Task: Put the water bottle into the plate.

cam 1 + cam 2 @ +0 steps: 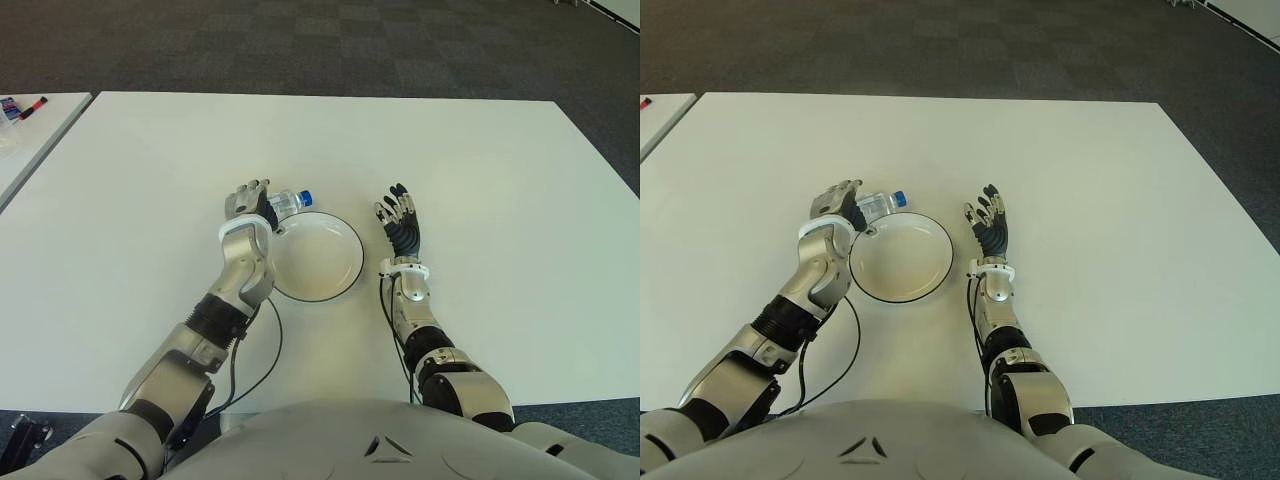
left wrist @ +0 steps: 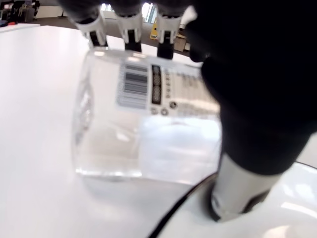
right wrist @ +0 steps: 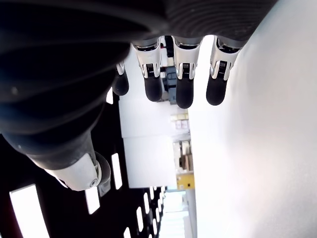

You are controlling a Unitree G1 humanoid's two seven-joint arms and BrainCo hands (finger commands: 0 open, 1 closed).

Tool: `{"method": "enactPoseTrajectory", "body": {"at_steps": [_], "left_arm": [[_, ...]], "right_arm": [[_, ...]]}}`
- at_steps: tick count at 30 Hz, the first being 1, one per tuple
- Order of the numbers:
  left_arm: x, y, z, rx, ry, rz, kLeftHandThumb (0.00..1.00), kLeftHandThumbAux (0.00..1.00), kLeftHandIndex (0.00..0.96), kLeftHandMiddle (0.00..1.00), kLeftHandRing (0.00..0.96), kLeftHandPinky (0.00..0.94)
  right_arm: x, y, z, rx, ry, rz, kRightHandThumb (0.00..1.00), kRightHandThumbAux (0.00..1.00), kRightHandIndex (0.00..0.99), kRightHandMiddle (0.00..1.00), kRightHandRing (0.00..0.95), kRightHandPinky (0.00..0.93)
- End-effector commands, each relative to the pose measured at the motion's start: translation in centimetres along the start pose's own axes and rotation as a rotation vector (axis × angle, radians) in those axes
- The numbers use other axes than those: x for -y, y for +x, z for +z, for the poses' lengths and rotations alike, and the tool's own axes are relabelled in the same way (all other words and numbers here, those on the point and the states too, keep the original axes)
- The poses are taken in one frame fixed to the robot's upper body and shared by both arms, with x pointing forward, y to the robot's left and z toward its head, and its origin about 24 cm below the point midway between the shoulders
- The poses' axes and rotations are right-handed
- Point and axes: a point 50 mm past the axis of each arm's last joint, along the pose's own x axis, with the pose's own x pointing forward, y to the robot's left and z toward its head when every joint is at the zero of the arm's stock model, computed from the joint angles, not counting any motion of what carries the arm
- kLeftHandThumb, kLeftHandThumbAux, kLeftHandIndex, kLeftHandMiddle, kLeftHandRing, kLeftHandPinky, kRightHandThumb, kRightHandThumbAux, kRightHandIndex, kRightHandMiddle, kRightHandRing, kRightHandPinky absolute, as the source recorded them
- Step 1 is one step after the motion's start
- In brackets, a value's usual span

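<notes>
The clear plastic blue-capped water bottle (image 1: 288, 203) lies on its side by the open left hand (image 1: 249, 204), beside the white round plate (image 1: 345, 282); the right hand (image 1: 401, 222) is spread.

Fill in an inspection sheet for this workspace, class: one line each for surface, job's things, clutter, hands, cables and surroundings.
Surface: white table, bare over most of its top.
Job's things: water bottle lying on its side at the far-left rim of the white plate; plate holds nothing.
Clutter: nothing seen on this table.
Hands: left hand open at the bottle; right hand open, right of the plate, holding nothing.
Cables: black cable looping from the left forearm; another along the right forearm.
Surroundings: dark carpet; a second table at left with markers.
</notes>
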Motion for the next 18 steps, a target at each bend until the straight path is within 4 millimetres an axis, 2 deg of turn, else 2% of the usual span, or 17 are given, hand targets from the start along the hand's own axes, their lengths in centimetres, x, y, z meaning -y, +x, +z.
{"method": "enactPoseTrajectory", "body": {"at_steps": [1, 7, 18], "left_arm": [[-1.4, -2.3, 0.8, 0.062, -0.063, 0.039, 0.000, 0.880, 0.000, 0.005, 0.028, 0.117], [-2.9, -3.9, 1.4, 0.149, -0.141, 0.056, 0.000, 0.873, 0.000, 0.006, 0.030, 0.115], [-3.7, -4.3, 1.3, 0.226, -0.215, 0.063, 0.000, 0.877, 0.000, 0.001, 0.028, 0.114]], "right_arm": [[-0.4, -2.5, -3.0, -0.161, 0.028, -0.028, 0.032, 0.688, 0.066, 0.111, 0.125, 0.168], [-0.4, -2.4, -3.0, -0.164, 0.030, -0.029, 0.034, 0.697, 0.065, 0.112, 0.126, 0.170], [-0.6, -2.3, -3.0, -0.167, 0.027, -0.026, 0.029, 0.715, 0.068, 0.121, 0.132, 0.174]]}}
